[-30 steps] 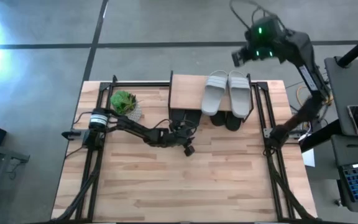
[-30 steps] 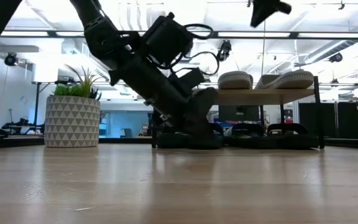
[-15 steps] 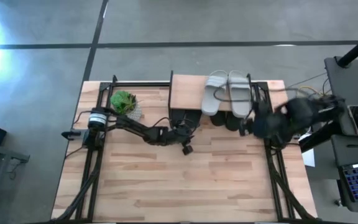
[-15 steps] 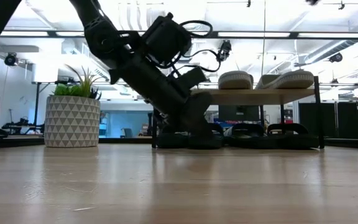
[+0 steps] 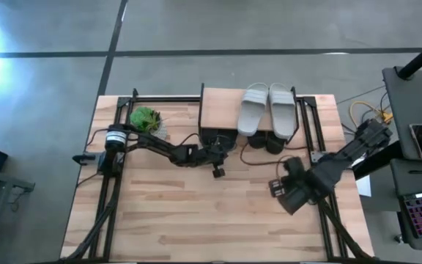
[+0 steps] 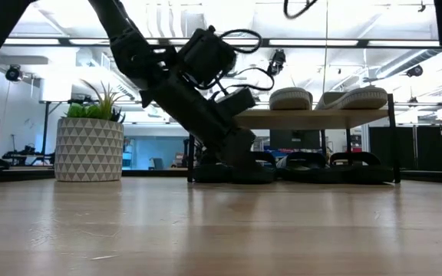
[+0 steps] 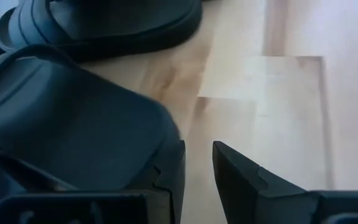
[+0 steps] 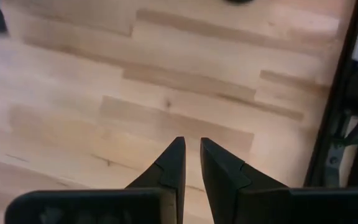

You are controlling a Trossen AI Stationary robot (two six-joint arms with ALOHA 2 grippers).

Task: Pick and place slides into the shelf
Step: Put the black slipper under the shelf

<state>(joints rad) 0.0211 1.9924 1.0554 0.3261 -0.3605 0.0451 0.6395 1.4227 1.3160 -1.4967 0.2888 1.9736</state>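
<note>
The slides are all at the shelf point(image 5: 220, 110). Two light grey ones point(image 5: 268, 108) lie side by side on its plank top. The black ones sit on the table point(image 7: 278, 93) beneath it, right at the left pincer point(image 7: 197, 152). One black slide point(image 7: 86, 124) lies against the outer side of one of its fingers point(image 7: 171, 177), and another point(image 7: 104, 25) sits just ahead of the fingertips. The left pincer is released: its fingers stand a little apart with only bare table showing between them, so it grasps nothing. The right pincer point(image 8: 191, 146) hangs over bare table well away from the shelf, almost clenched and empty.

These slides look like light, one-piece rubber, so they will probably flex rather than break and give the fingers fair friction. The sole is likely too broad for this narrow pincer. The wide strap, or the thin side wall of the sole, looks the better hold. A slide taken by the strap may swing or droop at the heel, and one nudged from the side may simply skid along the table.
</note>
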